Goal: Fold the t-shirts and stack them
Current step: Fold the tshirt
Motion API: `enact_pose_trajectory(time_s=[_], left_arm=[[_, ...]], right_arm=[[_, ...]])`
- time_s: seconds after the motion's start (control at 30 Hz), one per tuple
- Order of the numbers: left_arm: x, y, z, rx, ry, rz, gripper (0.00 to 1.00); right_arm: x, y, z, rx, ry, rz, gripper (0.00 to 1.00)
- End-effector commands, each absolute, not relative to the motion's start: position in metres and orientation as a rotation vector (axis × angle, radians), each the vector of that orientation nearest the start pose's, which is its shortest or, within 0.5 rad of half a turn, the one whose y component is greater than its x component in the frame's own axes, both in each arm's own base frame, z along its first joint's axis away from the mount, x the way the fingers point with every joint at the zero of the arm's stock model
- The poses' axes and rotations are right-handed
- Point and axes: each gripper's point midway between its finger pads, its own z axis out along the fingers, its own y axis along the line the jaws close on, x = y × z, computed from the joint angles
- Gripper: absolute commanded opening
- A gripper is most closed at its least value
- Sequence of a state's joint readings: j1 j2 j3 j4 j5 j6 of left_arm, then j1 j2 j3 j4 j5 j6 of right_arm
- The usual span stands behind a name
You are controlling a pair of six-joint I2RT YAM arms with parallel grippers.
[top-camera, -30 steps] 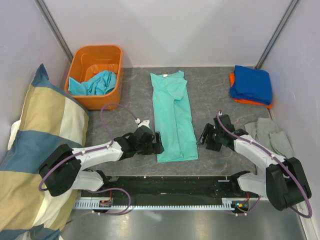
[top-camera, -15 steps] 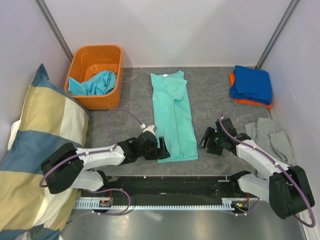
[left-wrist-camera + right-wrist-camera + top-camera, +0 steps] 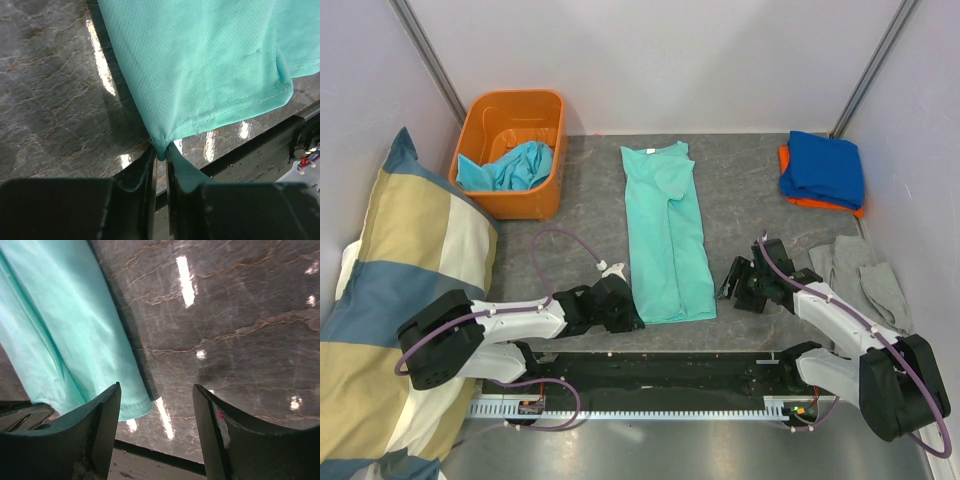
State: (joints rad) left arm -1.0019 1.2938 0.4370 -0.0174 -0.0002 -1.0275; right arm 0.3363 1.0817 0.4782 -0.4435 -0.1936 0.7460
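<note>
A mint-teal t-shirt (image 3: 665, 230) lies folded into a long strip down the middle of the table. My left gripper (image 3: 626, 312) is at its near left corner, and the left wrist view shows the gripper (image 3: 161, 155) shut on that corner of the t-shirt (image 3: 200, 60). My right gripper (image 3: 733, 286) hovers just right of the near right corner, open with nothing between its fingers (image 3: 156, 390); the shirt's hem (image 3: 130, 407) lies by the left finger. A folded royal blue t-shirt (image 3: 823, 168) rests on an orange one (image 3: 820, 205) at the back right. Turquoise t-shirts (image 3: 510, 165) lie crumpled in the bin.
An orange plastic bin (image 3: 510, 100) stands at the back left. A big blue-and-cream striped pillow (image 3: 400, 290) fills the left side. A grey cloth (image 3: 865, 270) lies at the right, close to my right arm. The black rail (image 3: 660, 375) runs along the table's near edge.
My left gripper slid toward me to the shirt's near left corner and closed on it. My right gripper shifted slightly nearer and stayed open.
</note>
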Motion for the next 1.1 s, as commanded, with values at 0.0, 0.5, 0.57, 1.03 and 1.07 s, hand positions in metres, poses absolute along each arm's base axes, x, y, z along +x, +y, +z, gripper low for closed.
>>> enact_pose_trajectory(time_s=[0.0,0.5,0.57,1.03,1.07], left_arm=[[0.119,-0.246,-0.004,-0.054,2.725,-0.685,0.18],[0.107,-0.237,0.015,-0.054,2.704,-0.768,0.90],[0.104,-0.233,0.024,-0.070,2.675,-0.812,0.99],[0.134,-0.233,0.002,-0.161,2.621,-0.650,0.82],[0.135,-0.235,-0.001,-0.168,2.625,-0.644,0.78]], right_arm=[[0.185,0.144,0.040,0.418,2.687,0.703,0.68],[0.181,0.151,0.043,0.390,2.671,0.763,0.68],[0.182,0.151,0.041,0.388,2.677,0.759,0.69],[0.192,0.159,0.043,0.360,2.681,0.779,0.69],[0.193,0.159,0.044,0.357,2.677,0.783,0.69]])
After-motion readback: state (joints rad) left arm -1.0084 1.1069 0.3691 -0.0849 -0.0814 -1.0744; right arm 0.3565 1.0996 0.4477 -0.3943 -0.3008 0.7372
